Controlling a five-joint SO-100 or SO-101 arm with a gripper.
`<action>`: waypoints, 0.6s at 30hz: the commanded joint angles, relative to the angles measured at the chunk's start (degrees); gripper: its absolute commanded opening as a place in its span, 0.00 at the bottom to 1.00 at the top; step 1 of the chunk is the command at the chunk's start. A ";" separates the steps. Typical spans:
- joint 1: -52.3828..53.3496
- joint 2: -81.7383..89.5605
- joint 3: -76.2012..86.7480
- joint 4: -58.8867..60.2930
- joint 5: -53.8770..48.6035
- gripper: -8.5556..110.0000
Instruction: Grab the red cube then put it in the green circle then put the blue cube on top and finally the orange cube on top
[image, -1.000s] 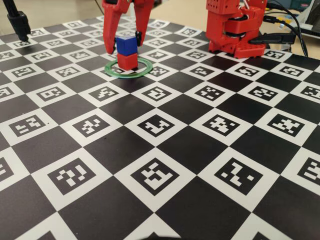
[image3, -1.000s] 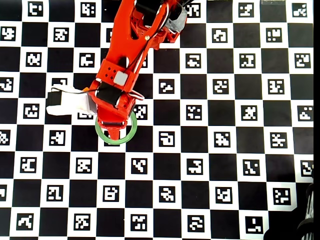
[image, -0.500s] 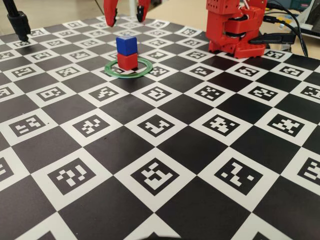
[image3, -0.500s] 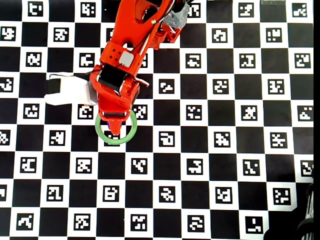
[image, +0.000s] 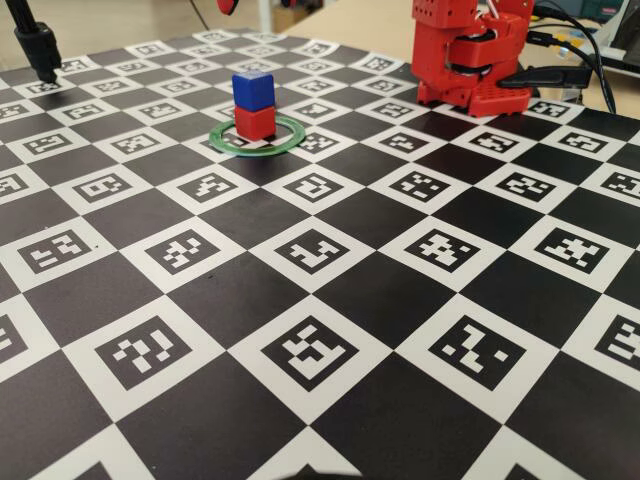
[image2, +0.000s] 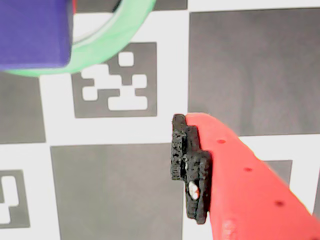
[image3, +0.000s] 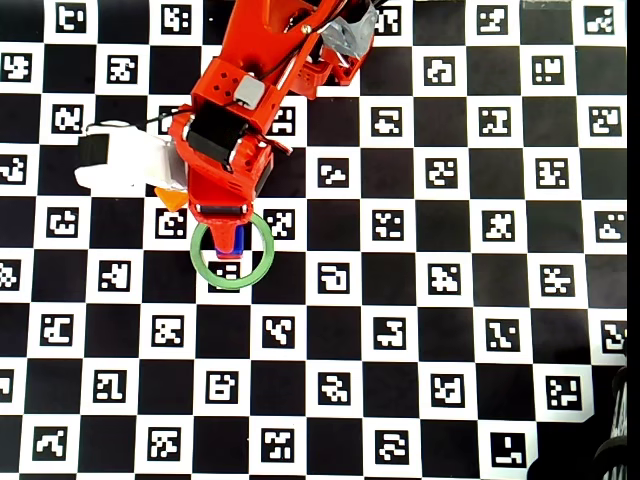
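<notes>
Table (image: 330, 300): black-and-white chequer of printed markers, carrying all items. Arm (image3: 240, 110): red, with a white wrist block, reaching over the green circle (image: 290, 140) in the overhead view and hiding much of the stack. Green circle: thin flat ring, the landmark for what follows. Red cube (image: 254, 122): inside the circle, flat on the table. Blue cube (image: 253, 88): squarely on top of the red cube, edges near flush. Orange cube (image3: 174, 197): only a corner shows, just outside the circle on its upper-left in the overhead view, tucked under the arm. Step in hand, by judgement: two tiers are built and the orange cube is next; lift clear of the stack before swinging, come down on the orange cube from above, and close across two flat faces. Fingers (image2: 192, 170): one red finger with a black pad shows in the wrist view, holding nothing and touching nothing, just outside the circle; the other is out of view, so the opening cannot be told.
</notes>
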 joint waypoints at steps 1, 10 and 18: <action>2.29 5.45 -4.75 0.09 -3.60 0.39; 10.20 3.96 -4.75 -3.52 -11.07 0.42; 16.52 -0.53 -3.34 -8.53 -15.91 0.42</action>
